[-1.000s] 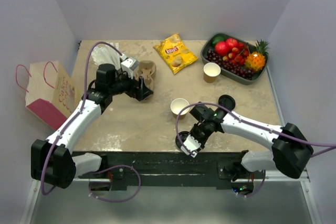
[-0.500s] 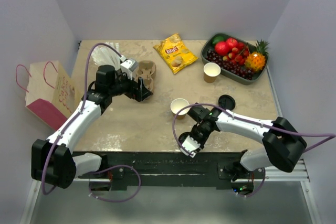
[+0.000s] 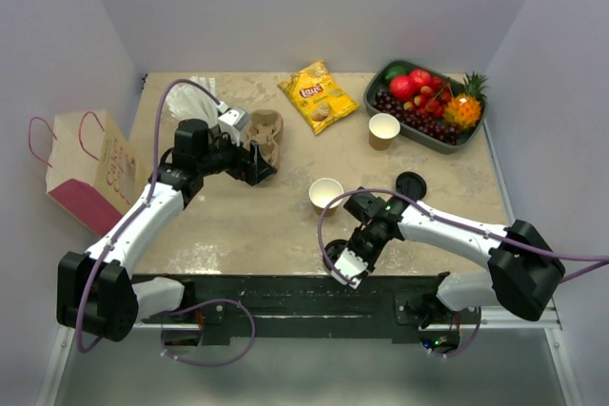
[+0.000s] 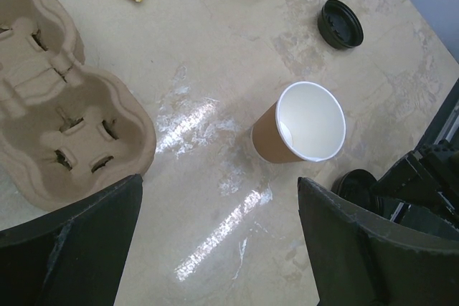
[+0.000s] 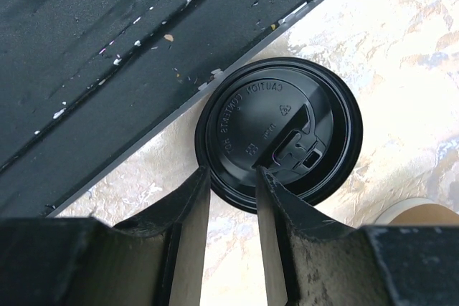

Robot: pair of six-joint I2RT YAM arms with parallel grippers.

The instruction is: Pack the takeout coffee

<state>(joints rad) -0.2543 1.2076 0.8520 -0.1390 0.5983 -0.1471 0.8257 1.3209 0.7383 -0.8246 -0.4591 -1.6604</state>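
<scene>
Shifted slightly rightward, the right claw (image 3: pixel 342 260) hangs over the coffee-cup lid (image 3: pixel 331 250) at the counter's (image 3: pixel 238 225) near edge. Left wrist: left claw (image 4: pixel 219 198) gapes over bare counter beside the cup carrier (image 4: pixel 64 105). Right wrist: fingers (image 5: pixel 190 227) narrowly parted astride the lid's rim; whether clamped, cannot tell.

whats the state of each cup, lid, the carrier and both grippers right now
near cup: upright, no lid, empty
far cup: upright, no lid
near lid: flat on table, on no cup
far lid: loose on table
cup carrier: slots empty
left gripper: open, holding nothing
right gripper: narrowly open over near lid's edge
</scene>
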